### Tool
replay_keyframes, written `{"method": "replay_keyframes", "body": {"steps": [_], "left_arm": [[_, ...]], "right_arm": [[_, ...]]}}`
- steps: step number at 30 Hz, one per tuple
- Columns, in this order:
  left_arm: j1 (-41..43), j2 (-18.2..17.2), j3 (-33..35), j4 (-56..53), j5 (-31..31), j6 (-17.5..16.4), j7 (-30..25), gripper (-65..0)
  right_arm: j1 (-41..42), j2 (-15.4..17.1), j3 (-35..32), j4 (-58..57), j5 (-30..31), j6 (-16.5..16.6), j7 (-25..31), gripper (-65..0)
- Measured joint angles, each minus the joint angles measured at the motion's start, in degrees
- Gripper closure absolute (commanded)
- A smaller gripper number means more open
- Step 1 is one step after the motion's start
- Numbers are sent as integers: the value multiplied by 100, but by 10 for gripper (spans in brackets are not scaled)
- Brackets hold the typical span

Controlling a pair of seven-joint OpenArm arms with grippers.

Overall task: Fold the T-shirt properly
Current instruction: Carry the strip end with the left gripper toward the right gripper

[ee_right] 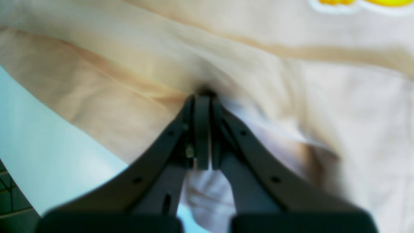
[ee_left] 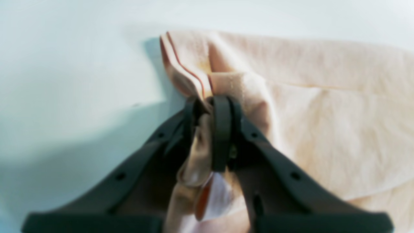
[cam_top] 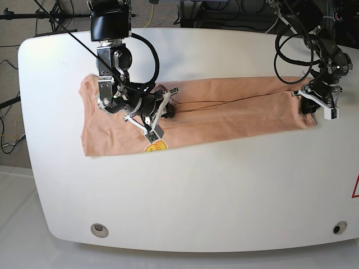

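Observation:
The salmon-pink T-shirt point(cam_top: 235, 109) lies as a long, folded band across the white table point(cam_top: 196, 190), with its yellow print point(cam_top: 155, 147) at the near left edge. My left gripper point(ee_left: 210, 106) is at the band's right end point(cam_top: 304, 103). It is shut on a bunched, hemmed corner of the T-shirt point(ee_left: 323, 113), and cloth is squeezed between its fingers. My right gripper point(ee_right: 202, 97) sits over the left part of the band point(cam_top: 170, 106). Its jaws are pressed together where the T-shirt point(ee_right: 97, 81) puckers, and the yellow print point(ee_right: 388, 2) shows at the top edge of that view.
The T-shirt's edge runs close to the right gripper's left side. Two round fittings point(cam_top: 100, 228) point(cam_top: 337, 228) sit near the table's front corners. Cables and stands crowd the floor behind the table point(cam_top: 224, 11).

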Motion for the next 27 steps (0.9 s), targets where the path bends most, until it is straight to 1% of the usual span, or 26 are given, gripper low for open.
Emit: {"method": "replay_keyframes", "body": {"steps": [5,15,20,21,27], "left_arm": [[0,28,61,4,-116,-37,20,-44],[-28,44,61,13,-116,-57,66,-44],[-46,83,96,271,31,-55,358,-44],[-35,101,111,417,101,-52,487,-45],[87,219,146,966,337,-57,826,-47]], "right_arm": [[-4,-2,-2,0,0,0,-2,0],[-2,-2,0,0,2,0,0,0],[-4,-2,0,0,0,0,0,0],[-4,-4,-2,0,0,0,0,0],[-4,-17,0,0,2,0,0,0]]}}
